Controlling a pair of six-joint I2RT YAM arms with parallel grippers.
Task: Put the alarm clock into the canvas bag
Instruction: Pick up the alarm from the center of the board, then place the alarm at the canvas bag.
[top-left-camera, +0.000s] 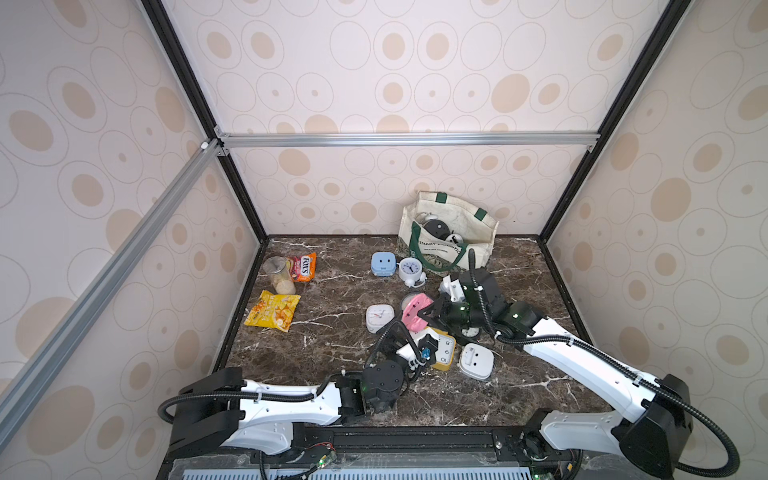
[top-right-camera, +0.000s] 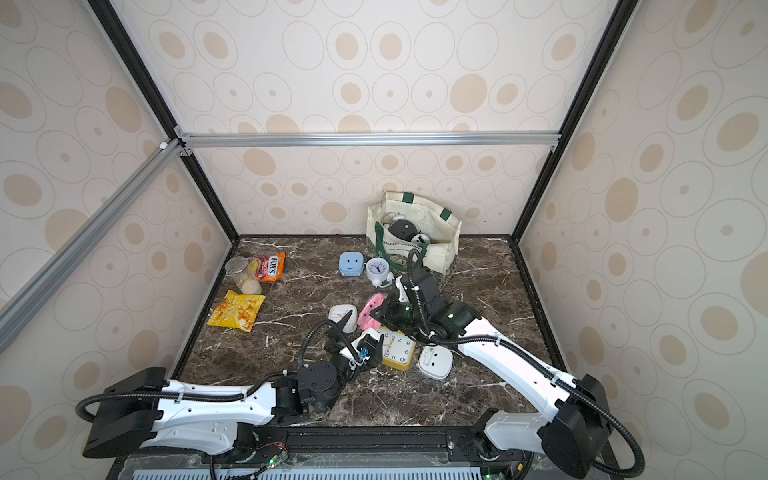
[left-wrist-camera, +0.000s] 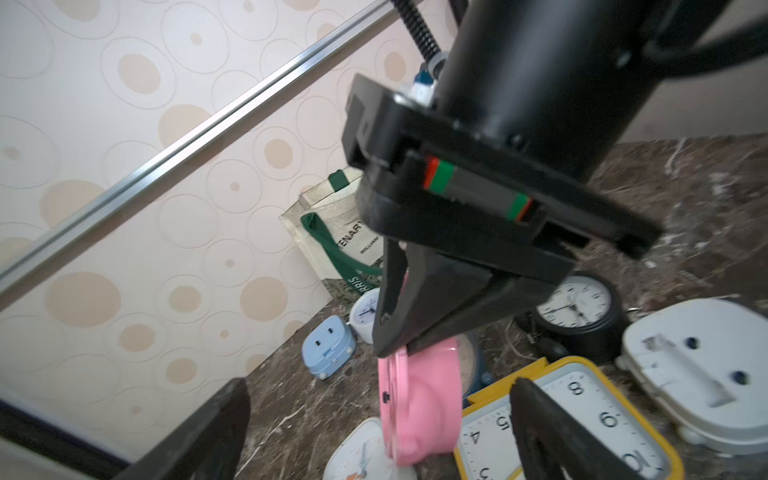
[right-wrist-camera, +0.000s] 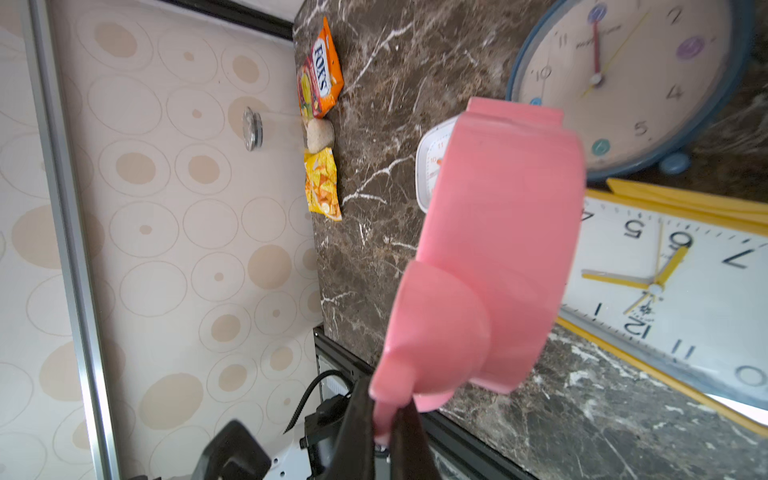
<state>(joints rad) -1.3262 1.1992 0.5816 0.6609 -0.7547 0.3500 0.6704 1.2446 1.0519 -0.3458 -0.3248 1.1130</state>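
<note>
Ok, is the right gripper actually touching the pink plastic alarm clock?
Touching. The right wrist view shows the right gripper pinching a small knob on the pink plastic alarm clock, with no gap.

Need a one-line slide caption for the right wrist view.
Right gripper shut on the pink alarm clock, with the marble table, a yellow-framed clock and a blue-rimmed round clock behind.

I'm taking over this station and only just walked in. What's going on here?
The robot is packing alarm clocks into the canvas bag at the back of the table. The right gripper is shut on the pink clock, pinching a small knob at its edge, and seems to hold it off the table. The left gripper is open and empty, over the yellow clock. A black clock is already in the bag. Several others lie on the table.
</note>
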